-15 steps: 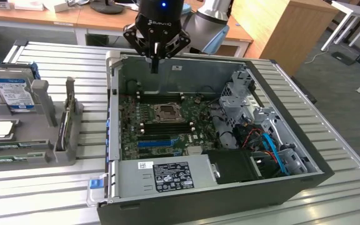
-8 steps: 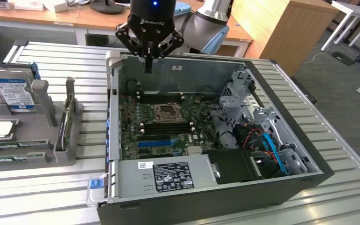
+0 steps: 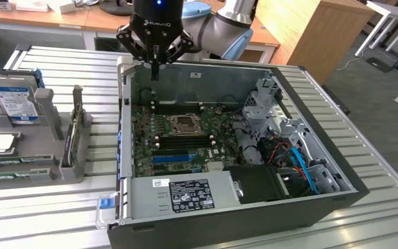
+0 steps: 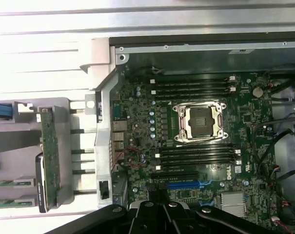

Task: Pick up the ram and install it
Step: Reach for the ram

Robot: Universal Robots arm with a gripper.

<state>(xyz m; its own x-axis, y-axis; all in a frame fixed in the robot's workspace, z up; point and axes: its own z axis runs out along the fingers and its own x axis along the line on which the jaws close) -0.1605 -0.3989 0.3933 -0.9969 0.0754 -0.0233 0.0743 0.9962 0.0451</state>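
1. Exterior view: the gripper (image 3: pixel 155 72) hangs over the far corner of the open computer case (image 3: pixel 219 228), towards the exterior view's left. Its fingers are pressed together with nothing between them.
2. In the wrist view the gripper (image 4: pixel 162 214) appears as a black body above the motherboard (image 4: pixel 137 117) edge, near the blue expansion slot (image 4: pixel 186 185).
3. Below it the motherboard (image 3: pixel 178 140) lies flat in the case, with the open CPU socket (image 3: pixel 185 124) at its middle and black memory slots (image 4: pixel 196 155) on both sides of the socket, all bare.
4. The power supply (image 3: pixel 192 194) sits at the case's near end.
5. The ram (image 3: pixel 12 164) is outside the case, well apart from the gripper: a narrow green stick lying in the grey holder (image 3: pixel 47 129) on the slatted metal table (image 3: pixel 60 62), with a second like stick just beside it.
6. A hard drive (image 3: pixel 12 101) stands upright in the holder's far part.
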